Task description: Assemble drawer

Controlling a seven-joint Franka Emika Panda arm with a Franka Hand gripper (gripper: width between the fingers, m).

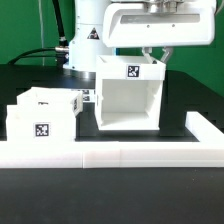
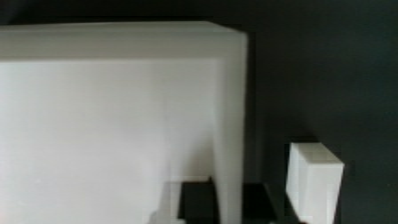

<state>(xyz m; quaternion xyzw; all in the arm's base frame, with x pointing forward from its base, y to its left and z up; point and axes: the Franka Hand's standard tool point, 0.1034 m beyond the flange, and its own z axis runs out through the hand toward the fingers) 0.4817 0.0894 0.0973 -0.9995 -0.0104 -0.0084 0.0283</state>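
A black table (image 1: 110,195) was shown in the exterior view, with a green backdrop (image 1: 20,25) behind it. The drawer's larger casing (image 1: 128,100) was stood upright near the centre of the table, its open side turned toward six o'clock. A square black-and-white marker (image 1: 131,71) was carried on its top. The small open-topped box (image 1: 45,112) was set at about nine o'clock from the casing, just beside it and not inserted. The box marker (image 1: 41,129) was shown on the side facing the camera.

A long, low white border wall (image 1: 110,157) was laid across the table at six o'clock, and was turned back along the table's edge at about four o'clock.

The white robot arm (image 1: 90,30) was positioned at twelve o'clock. The gripper (image 1: 158,52) was closed on the casing's top right edge, at about one o'clock. Its fingers were partly hidden by the casing, but the claw was narrow and gripping.

In the wrist view, most of the picture was filled by a white wall of the casing (image 2: 107,130), with dark table beside it.
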